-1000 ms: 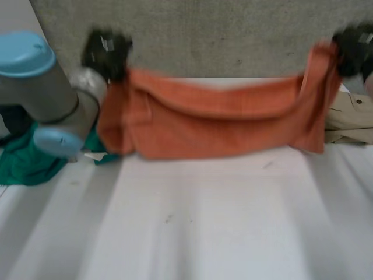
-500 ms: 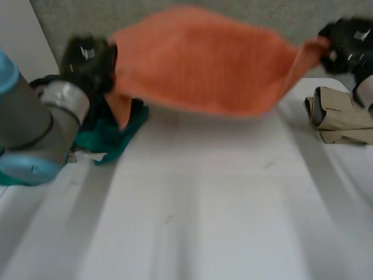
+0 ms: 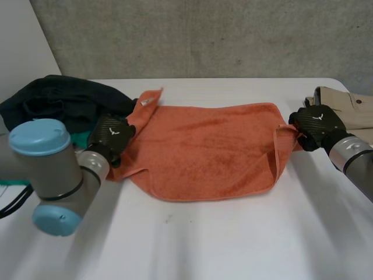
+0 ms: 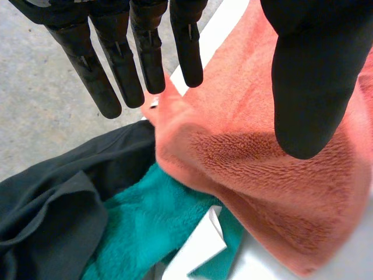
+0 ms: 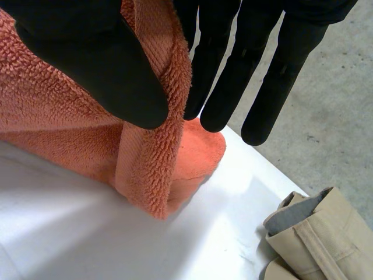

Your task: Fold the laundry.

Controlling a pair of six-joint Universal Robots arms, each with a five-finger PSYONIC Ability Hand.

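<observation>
The orange towel [image 3: 204,149] lies spread near the bench's [image 3: 233,245] far edge. My left hand [image 3: 111,135] hangs wide over its left end, gripping nothing. My right hand [image 3: 315,125] pinches the right edge. I judge this the laying-out step; next, flatten that edge, then fold.

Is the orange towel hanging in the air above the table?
No, the orange towel lies spread out on the white table in the head view.

White table [image 3: 233,245], grey concrete wall [image 3: 233,35] behind
</observation>
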